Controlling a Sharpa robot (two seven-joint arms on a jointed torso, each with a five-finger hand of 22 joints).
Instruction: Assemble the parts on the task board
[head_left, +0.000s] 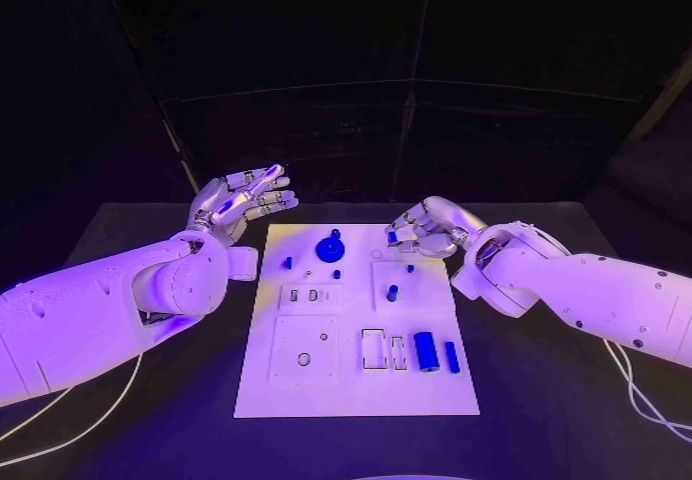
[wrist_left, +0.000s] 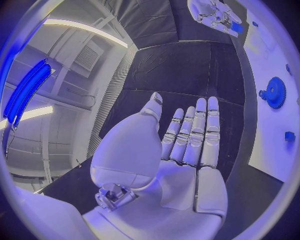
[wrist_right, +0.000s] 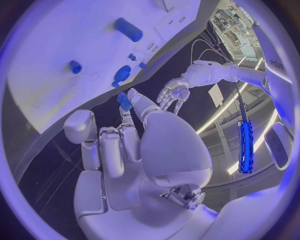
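While the task board (head_left: 353, 395) is lying lengthwise down the middle of the black table (head_left: 577, 400), a small blue part (wrist_right: 124, 101) is being pinched at the fingertips of the right hand (head_left: 426, 232), which is being held over the board's far right corner. Judging from this, a seat for that part is being sought to the left across the board, just on the robot's side of the blue gear; the right hand is the nearer one to it. The left hand (head_left: 242, 202) is being held released, fingers straight and apart, off the board's far left corner and grasping nothing. A blue gear (head_left: 330, 247) is lying between the two hands at the far end, close enough that it could be brushed. Two blue cylinders (head_left: 427, 351) are lying nearer the robot, their long axes running along the board's length, well apart from either hand.
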